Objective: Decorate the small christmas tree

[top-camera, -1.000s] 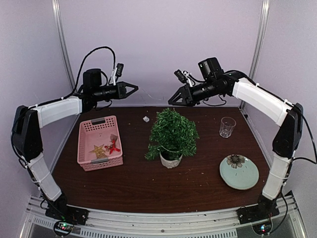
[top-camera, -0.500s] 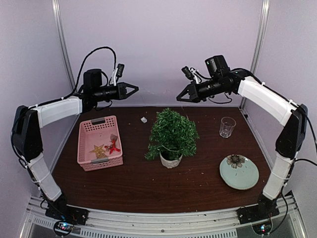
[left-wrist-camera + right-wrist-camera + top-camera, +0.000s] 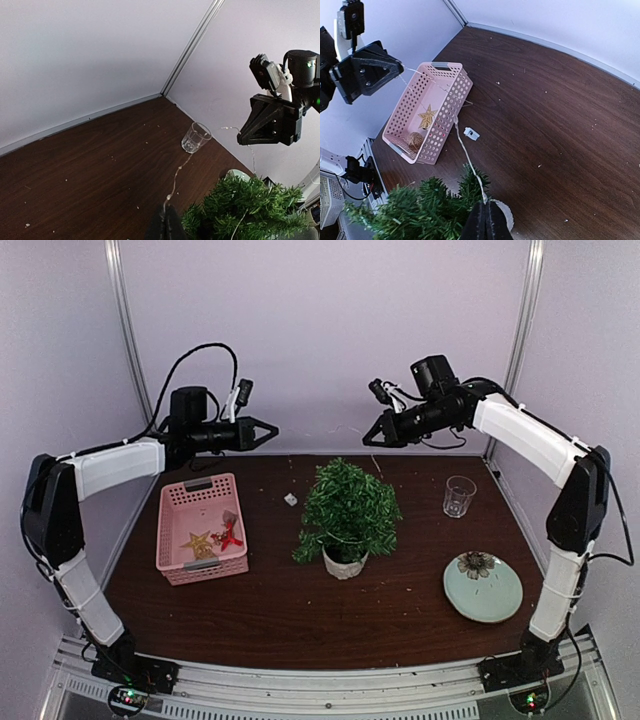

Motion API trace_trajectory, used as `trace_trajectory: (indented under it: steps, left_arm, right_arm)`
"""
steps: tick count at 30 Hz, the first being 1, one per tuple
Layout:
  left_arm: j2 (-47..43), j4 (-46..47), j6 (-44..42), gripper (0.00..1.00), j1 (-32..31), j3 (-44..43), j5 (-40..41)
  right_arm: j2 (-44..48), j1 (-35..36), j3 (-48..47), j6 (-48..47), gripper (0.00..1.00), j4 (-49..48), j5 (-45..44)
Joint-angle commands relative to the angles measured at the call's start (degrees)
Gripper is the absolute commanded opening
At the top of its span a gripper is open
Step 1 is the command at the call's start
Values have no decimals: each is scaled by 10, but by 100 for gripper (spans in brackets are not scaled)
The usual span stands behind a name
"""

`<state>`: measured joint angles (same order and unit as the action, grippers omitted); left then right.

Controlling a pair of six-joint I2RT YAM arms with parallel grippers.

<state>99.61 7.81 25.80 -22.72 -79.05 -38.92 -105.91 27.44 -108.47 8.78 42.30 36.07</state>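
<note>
The small christmas tree stands mid-table in its round white pot. A thin light-string wire runs between both grippers, above and behind the tree. My left gripper is shut on one end of it, high over the table's back left. My right gripper is shut on the other end, high at the back right of the tree. The tree also shows in the left wrist view and the right wrist view.
A pink basket on the left holds a gold star and a red ornament. A small white box hangs from the wire behind the tree. A glass and a green plate are on the right.
My right gripper has shifted right, away from the tree top. The left gripper has barely moved. The small white box has sunk a little.
</note>
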Motion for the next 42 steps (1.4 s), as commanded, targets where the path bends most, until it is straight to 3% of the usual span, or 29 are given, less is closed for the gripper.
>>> trace_trajectory:
  steps: [1, 7, 14, 30, 39, 42]
  left_arm:
    - [-44, -27, -30, 0, -4, 35, 20]
    - [-97, -73, -54, 0, -3, 90, 34]
    - [-157, -193, -93, 0, -3, 123, 33]
    - [-236, -355, -129, 0, -50, 179, 26]
    - [-247, -396, -120, 0, -105, 193, 40]
    - [-252, -386, -110, 0, -133, 202, 43]
  right_arm:
    - [-44, 13, -31, -19, 0, 11, -8]
    - [-81, 36, -54, -36, 0, 23, 0]
    - [-102, 47, -58, -45, 4, 32, 9]
    - [-46, 49, -74, -33, 56, 21, -17]
    - [33, 37, -53, -33, 80, 3, -82]
    - [85, 36, -15, -28, 81, -25, -108]
